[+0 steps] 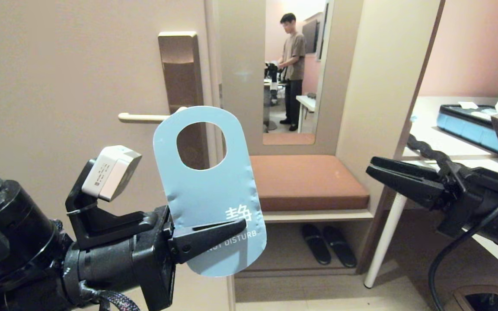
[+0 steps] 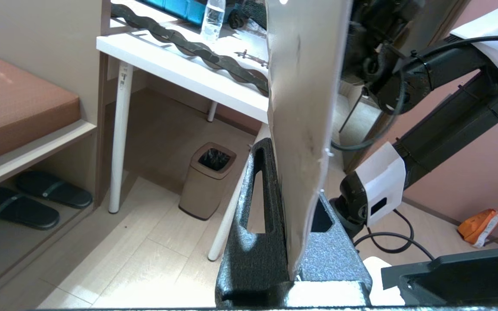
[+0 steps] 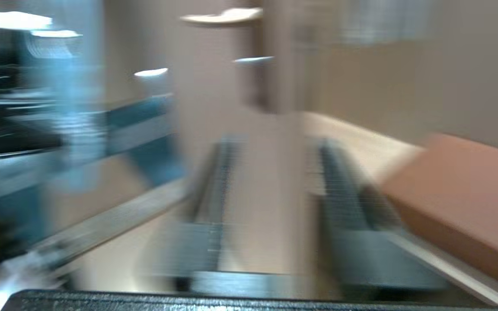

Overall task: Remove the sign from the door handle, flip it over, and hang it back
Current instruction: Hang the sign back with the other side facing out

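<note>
One thin card is all there is to the sign (image 1: 209,190): light, a little dented, likely to bend or slip if pinched at an edge. It stands upright, off the door handle (image 1: 143,117), blue face to the head camera, its lower body clamped in the left gripper (image 1: 214,242). Best hold is the broad lower body, clear of the oval hole. The right gripper (image 1: 374,169) hangs well apart near the white desk (image 1: 448,149), holding nothing; its fingers are parted
</note>
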Available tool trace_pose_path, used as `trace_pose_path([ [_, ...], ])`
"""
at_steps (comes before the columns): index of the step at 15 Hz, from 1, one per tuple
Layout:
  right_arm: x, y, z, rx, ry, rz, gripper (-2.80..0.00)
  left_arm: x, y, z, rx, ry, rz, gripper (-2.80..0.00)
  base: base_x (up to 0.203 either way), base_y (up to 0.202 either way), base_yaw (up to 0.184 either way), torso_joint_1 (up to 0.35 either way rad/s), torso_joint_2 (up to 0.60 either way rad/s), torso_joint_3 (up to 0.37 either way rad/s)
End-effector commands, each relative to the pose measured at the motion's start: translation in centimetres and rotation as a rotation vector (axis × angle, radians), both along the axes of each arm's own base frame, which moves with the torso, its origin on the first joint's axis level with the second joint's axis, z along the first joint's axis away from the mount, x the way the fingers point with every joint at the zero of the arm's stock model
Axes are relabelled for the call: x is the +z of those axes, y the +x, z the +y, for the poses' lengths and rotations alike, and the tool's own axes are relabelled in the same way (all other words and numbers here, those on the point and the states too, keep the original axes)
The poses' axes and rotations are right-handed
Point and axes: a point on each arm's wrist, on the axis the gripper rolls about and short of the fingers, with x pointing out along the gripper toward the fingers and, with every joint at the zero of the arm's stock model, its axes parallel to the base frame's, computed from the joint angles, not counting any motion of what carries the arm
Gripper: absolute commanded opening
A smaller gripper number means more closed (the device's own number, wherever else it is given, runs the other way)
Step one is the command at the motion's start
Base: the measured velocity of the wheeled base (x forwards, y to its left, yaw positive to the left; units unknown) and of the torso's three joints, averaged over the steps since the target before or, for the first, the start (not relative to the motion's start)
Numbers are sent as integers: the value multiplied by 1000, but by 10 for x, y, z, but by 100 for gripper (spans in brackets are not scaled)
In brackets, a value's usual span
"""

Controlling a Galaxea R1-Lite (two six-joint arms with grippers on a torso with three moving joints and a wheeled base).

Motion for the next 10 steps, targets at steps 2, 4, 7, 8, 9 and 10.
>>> trace_pose_path([
  [2, -14, 6, -31, -213, -55, 5, -280, 1, 0, 0, -1, -5, -5, -280, 0, 0, 0, 0, 0, 0],
  [4, -26, -4, -54, -333, -107, 14, -280, 0, 0, 0, -1, -3, -5, -280, 0, 0, 0, 0, 0, 0],
  [7, -47, -33, -75, -451, -186, 32, -280, 0, 1, 0, 0, 3, -19, -280, 0, 0, 0, 0, 0, 0],
  [8, -56, -47, -77, -464, -205, 43, -280, -1, 0, 0, 1, 10, -27, -280, 0, 0, 0, 0, 0, 0],
  [9, -64, -62, -77, -469, -215, 50, -280, -1, 0, 1, 1, 11, -30, -280, 0, 0, 0, 0, 0, 0],
  [10, -70, -75, -76, -474, -222, 59, -280, -1, 0, 1, 1, 12, -30, -280, 0, 0, 0, 0, 0, 0],
])
